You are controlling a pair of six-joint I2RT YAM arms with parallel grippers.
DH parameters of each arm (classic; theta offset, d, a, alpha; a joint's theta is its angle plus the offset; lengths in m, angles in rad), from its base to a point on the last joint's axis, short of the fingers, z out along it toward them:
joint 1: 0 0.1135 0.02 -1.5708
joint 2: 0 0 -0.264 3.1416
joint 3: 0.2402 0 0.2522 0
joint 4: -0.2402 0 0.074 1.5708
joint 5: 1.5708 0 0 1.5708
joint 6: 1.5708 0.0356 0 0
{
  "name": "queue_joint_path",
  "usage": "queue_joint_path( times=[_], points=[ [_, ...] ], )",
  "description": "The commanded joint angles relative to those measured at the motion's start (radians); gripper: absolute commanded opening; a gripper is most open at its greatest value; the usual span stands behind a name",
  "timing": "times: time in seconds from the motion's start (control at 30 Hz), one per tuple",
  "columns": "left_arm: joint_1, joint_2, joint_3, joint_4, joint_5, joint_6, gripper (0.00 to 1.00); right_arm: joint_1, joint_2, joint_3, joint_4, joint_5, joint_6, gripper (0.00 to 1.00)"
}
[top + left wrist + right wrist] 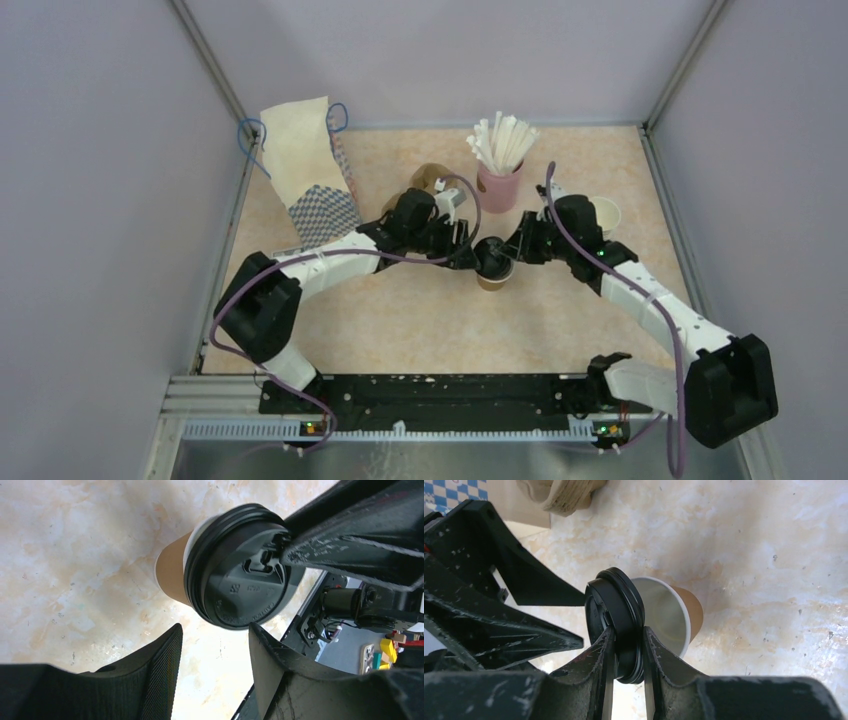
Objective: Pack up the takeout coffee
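The brown kraft paper cup (pixel 494 278) stands mid-table, white inside (pixel 664 617). The round black lid (pixel 491 254) sits tilted over its rim, one side lifted so the cup's inside shows. My right gripper (pixel 625 652) is shut on the lid's edge (pixel 621 610), one finger on each face. In the left wrist view the lid (pixel 240 575) faces me above the cup's brown wall (pixel 172 572). My left gripper (pixel 215 647) is open and empty, just short of the lid; it sits left of the cup in the top view (pixel 462 252).
A white paper bag (pixel 305 165) with blue handles and a blue-checked pattern stands at the back left. A pink cup of white straws (pixel 500 180) stands behind the coffee. A brown moulded cup carrier lies near it. A white cup (pixel 606 214) sits right.
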Motion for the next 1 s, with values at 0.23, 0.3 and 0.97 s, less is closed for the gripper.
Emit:
queue_joint_path(
  times=[0.23, 0.3, 0.97],
  points=[
    [0.002, 0.005, 0.027, 0.052, 0.012, 0.009, 0.57, -0.087, 0.0, -0.06, 0.078, -0.152, 0.025, 0.16],
    [0.002, 0.014, 0.037, 0.051, 0.016, 0.011, 0.56, -0.094, -0.008, -0.066, 0.088, -0.169, 0.033, 0.16],
    [0.001, 0.036, 0.048, 0.084, 0.023, 0.009, 0.56, -0.242, 0.021, -0.101, 0.139, -0.354, 0.062, 0.16]
  ],
)
